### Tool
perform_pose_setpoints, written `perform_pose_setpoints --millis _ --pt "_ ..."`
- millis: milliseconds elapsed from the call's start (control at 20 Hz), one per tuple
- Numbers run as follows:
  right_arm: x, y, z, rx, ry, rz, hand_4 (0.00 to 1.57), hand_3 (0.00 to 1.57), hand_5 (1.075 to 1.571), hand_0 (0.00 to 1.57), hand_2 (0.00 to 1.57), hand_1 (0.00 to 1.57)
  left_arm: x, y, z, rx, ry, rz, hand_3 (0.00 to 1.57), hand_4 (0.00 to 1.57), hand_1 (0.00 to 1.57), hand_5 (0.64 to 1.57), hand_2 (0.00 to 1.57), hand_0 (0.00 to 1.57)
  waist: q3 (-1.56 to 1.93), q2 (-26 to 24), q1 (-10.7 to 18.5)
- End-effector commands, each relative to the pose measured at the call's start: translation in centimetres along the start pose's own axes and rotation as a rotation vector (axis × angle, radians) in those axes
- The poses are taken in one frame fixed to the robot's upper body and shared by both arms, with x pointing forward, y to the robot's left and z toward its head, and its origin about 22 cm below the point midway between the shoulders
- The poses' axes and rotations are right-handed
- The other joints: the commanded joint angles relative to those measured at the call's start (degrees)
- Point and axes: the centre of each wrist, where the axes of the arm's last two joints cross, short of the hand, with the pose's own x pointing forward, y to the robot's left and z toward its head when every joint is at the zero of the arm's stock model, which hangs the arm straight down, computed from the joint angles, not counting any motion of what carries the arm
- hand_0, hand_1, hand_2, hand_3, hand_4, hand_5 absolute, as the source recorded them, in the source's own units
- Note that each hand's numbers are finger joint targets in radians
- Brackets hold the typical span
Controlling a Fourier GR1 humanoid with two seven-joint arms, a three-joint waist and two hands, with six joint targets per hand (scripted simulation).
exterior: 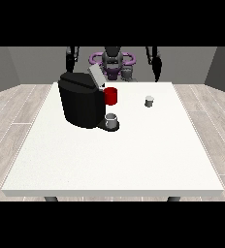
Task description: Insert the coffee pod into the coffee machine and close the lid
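The coffee pod (149, 101) stands on the table (134, 155), below the hand at the view's right (157, 75); I cannot tell either hand's state.

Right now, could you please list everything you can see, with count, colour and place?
table: one, white, middle of view.
coffee machine: one, black, table's far left part, grey lid raised.
red part: one, on the machine's right side.
cup: one, grey, on the machine's base.
pod: one, grey-white, on the table right of the machine.
hands: two, black, hanging behind the table's far edge, one at the view's left, one at the view's right.
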Motion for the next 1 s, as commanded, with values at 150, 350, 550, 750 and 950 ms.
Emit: perform_pose_setpoints --millis 150,350,550,750,950 --pt "-1.4 -0.5 0.7 -0.071 0.059 -0.004 0.0 0.0 1.571 0.0 0.0 0.0 0.6 3.3 1.2 -0.158 -0.013 -0.159 0.0 0.0 0.0 1.571 0.0 0.0 1.25 -4.2 1.3" --pt "-1.6 -2.0 0.1 -0.233 0.005 0.144 0.0 0.0 1.571 0.0 0.0 0.0 0.6 3.0 1.3 -0.265 -0.17 -0.309 0.0 0.0 0.0 1.571 0.0 0.0 1.21 -1.8 0.8" --pt "-0.7 -0.5 -1.0 -0.249 0.006 0.149 0.0 0.0 1.571 0.0 0.0 0.0 1.2 4.8 0.6 -0.283 -0.166 -0.391 0.0 0.0 0.0 1.571 0.0 0.0 1.22 -1.5 0.7" --pt "0.6 0.7 -1.0 -0.146 -0.061 0.133 0.0 0.0 1.571 0.0 0.0 0.0 1.4 8.5 -2.0 -0.207 -0.126 -0.5 0.0 0.0 0.0 1.571 0.0 0.0 1.21 2.3 -5.5" --pt "1.7 1.7 -2.4 -0.124 -0.1 0.141 0.0 0.0 1.571 0.0 0.0 0.0 3.7 9.8 -4.7 -0.212 -0.075 -0.542 0.0 0.0 0.0 1.571 0.0 0.0 1.22 4.8 -6.7"
